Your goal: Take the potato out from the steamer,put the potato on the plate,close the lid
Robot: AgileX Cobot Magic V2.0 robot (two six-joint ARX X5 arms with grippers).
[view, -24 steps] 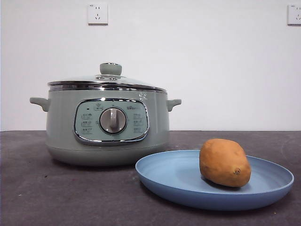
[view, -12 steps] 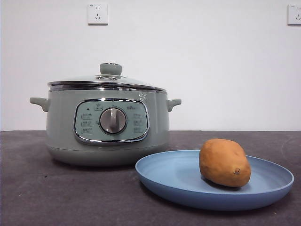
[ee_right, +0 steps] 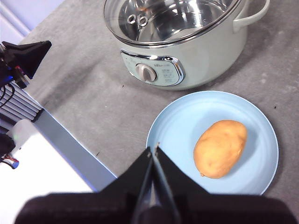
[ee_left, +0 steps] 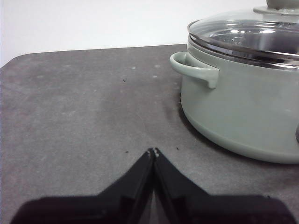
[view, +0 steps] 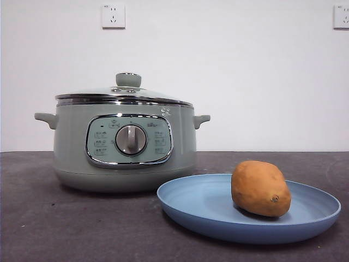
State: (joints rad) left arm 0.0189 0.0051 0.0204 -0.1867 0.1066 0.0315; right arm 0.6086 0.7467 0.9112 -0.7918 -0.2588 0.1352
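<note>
While both arms are waiting clear of the work, the steamer (view: 125,143) is sitting at nine o'clock of the plate (view: 202,204), wearing its lid (view: 124,93) squarely. The potato (view: 260,188) is lying on the plate's three o'clock half, eye spot facing the camera. The left gripper (ee_left: 153,151) is hovering low over bare table beside the steamer's handle, jaws pressed together; the right gripper (ee_right: 153,148) is hanging high, short of the plate, jaws likewise together. Little is looking risky now: a careless retreat could be nudging the plate, setting the potato rolling.
</note>
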